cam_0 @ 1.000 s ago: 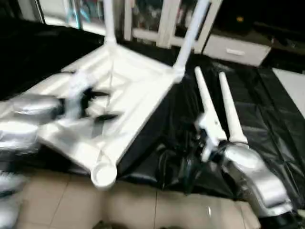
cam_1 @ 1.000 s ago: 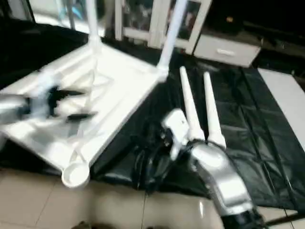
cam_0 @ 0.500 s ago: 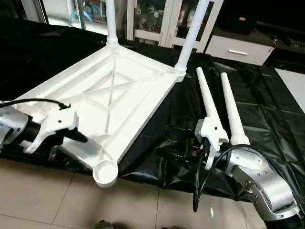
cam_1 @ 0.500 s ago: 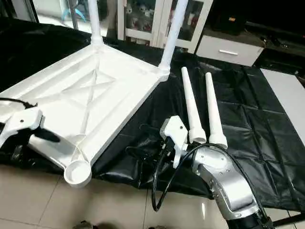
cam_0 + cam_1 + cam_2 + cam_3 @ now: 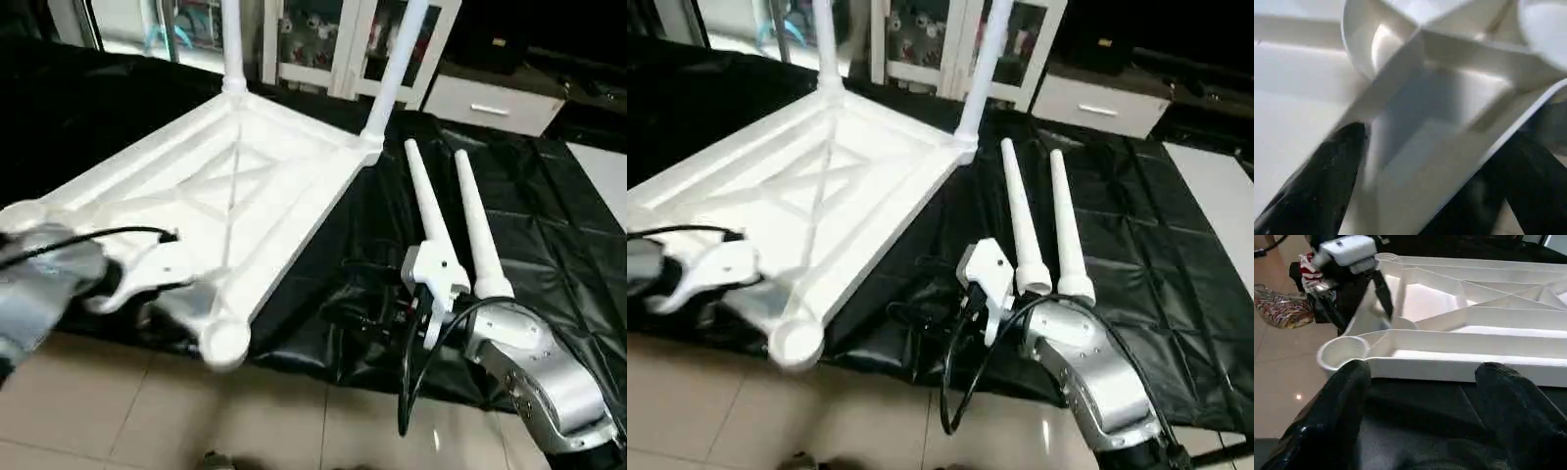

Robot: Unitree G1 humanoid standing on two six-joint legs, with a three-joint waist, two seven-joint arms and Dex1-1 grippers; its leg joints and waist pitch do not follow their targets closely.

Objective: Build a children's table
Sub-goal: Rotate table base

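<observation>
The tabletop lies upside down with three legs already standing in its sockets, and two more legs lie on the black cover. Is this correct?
Not quite: only two legs stand in the tabletop, as the left eye view shows. Two loose legs do lie on the black cover.

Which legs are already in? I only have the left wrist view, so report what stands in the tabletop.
Observer: Two fitted legs stand upright in the far corner sockets of the upturned tabletop.
Operator: Locate the other two.
Observer: Two loose legs lie side by side on the black cover, right of the tabletop, thick ends towards the robot.
Operator: Give me the right claw's state.
Observer: The right claw is open and empty, low over the cover, facing the tabletop's near rim.
</observation>
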